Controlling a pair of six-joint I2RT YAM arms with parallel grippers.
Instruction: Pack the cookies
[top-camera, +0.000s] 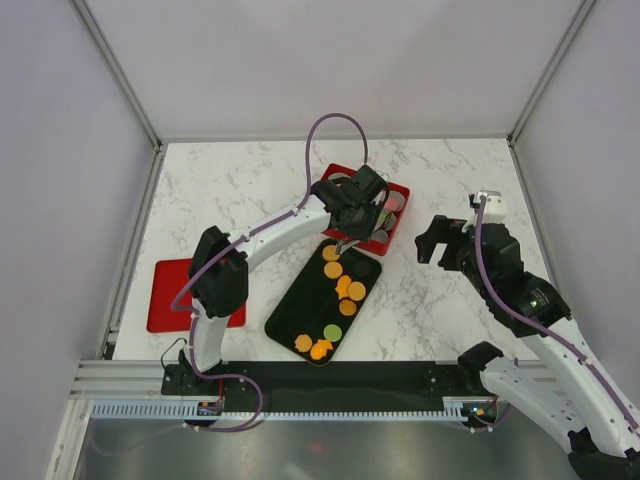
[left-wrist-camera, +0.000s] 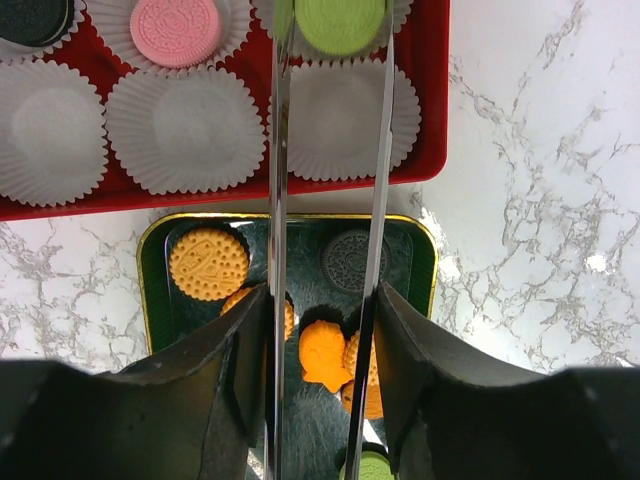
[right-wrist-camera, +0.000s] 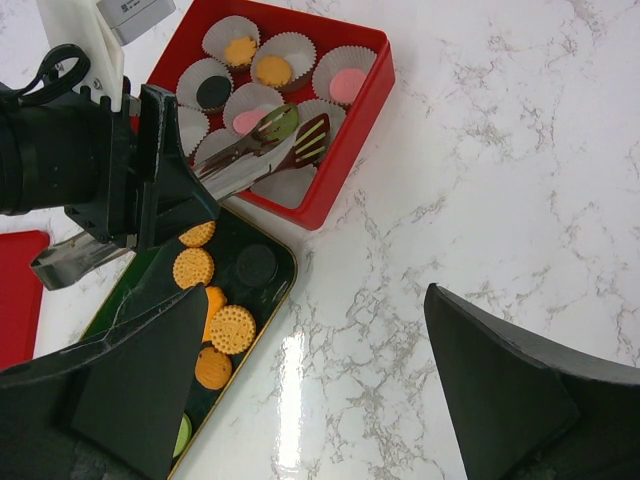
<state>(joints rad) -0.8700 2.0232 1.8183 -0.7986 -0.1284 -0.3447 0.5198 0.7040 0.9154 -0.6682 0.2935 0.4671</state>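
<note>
left gripper clamped on tongs flanking green cookie

In the left wrist view the long metal tongs run off the top edge, tips unseen, crossing a round green cookie that the same edge cuts. The left gripper, its dark fingers blurred, hides the near half of the black gold-rimmed tray and parts of several orange cookies. From above, the red plastic box of white paper cups is largely covered by that arm's wrist, its contents too small to tell. The right gripper covers the tray's near end in its own view.
</note>
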